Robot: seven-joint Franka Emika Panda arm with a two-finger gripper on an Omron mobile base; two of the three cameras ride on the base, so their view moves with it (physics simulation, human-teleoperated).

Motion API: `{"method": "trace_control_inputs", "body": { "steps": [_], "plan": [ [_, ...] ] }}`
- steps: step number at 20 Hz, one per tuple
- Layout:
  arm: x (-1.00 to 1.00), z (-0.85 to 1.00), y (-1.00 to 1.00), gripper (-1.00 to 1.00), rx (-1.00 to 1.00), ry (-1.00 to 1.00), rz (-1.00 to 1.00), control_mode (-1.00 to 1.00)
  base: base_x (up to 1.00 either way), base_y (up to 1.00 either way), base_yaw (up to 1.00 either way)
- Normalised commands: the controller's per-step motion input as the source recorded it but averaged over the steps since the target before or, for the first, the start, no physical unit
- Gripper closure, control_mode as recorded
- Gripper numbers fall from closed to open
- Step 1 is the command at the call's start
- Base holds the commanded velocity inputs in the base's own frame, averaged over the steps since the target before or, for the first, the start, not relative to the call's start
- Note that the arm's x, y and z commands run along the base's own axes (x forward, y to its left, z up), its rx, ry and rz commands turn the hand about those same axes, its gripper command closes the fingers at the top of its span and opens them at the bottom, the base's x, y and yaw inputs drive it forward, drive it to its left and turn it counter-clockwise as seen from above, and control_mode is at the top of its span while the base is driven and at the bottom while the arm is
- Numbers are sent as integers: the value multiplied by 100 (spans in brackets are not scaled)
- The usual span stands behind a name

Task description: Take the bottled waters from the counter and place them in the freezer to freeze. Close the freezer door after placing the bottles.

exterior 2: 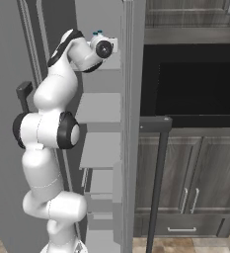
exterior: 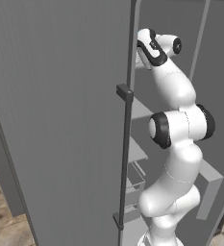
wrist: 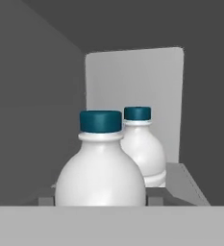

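Two bottled waters with teal caps stand in the freezer, one behind the other. In the hand view the near bottle [wrist: 100, 173] sits right at the hand, low and centred. The far bottle [wrist: 141, 149] stands behind it against the light back wall. My gripper [exterior 2: 99, 37] reaches onto the top freezer shelf, and a teal cap [exterior 2: 97, 33] shows just above it. It is shut on the near bottle, with its fingertips hidden. The freezer door [exterior: 60, 120] stands wide open on my right, its long dark handle [exterior: 125, 144] beside my arm. The counter is out of view.
Grey freezer shelves [exterior 2: 99, 108] step down below my hand. The open freezer door's edge [exterior 2: 129, 99] and its dark bar handle [exterior 2: 157, 163] stand right of the compartment. A black built-in microwave [exterior 2: 190, 84] and grey cabinets [exterior 2: 185, 178] lie further right.
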Motion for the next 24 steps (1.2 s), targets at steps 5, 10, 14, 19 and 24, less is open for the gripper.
{"method": "trace_control_inputs", "body": {
  "steps": [5, 10, 14, 19, 24],
  "plan": [
    [0, -1, 0, -100, 0, 0, 0, -100, 0, 0, 0],
    [-1, 0, 0, -100, 0, 0, 0, -100, 0, 0, 0],
    [0, 0, 0, -100, 0, 0, 0, -100, 0, 0, 0],
    [-3, 0, 0, -100, 0, 0, 0, -100, 0, 0, 0],
    [-38, 4, 0, -100, 0, 0, 0, -100, 0, 0, 0]
  ]
}}
